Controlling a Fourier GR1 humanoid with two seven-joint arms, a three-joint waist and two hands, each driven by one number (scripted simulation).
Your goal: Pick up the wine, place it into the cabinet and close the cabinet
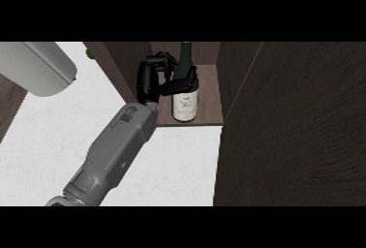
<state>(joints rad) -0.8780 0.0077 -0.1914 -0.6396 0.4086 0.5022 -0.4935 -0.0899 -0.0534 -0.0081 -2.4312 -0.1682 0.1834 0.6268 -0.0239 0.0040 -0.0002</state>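
Note:
A dark wine bottle (185, 97) with a pale label stands upright on the floor of the open cabinet (209, 104), near its front edge. My left hand (151, 80) reaches in from the lower left and is on the bottle's left side. Its thumb (183, 85) crosses the front of the bottle above the label, and the fingers (161, 62) curl round behind the neck and shoulder. The hand is shut on the bottle. The right hand shows nowhere.
The cabinet's dark wooden door (300, 126) stands open and fills the right side. A large rounded white-grey appliance (39, 68) sits at the upper left on the white counter (57, 131). A small green thing (89, 53) peeks out beside the cabinet's left wall.

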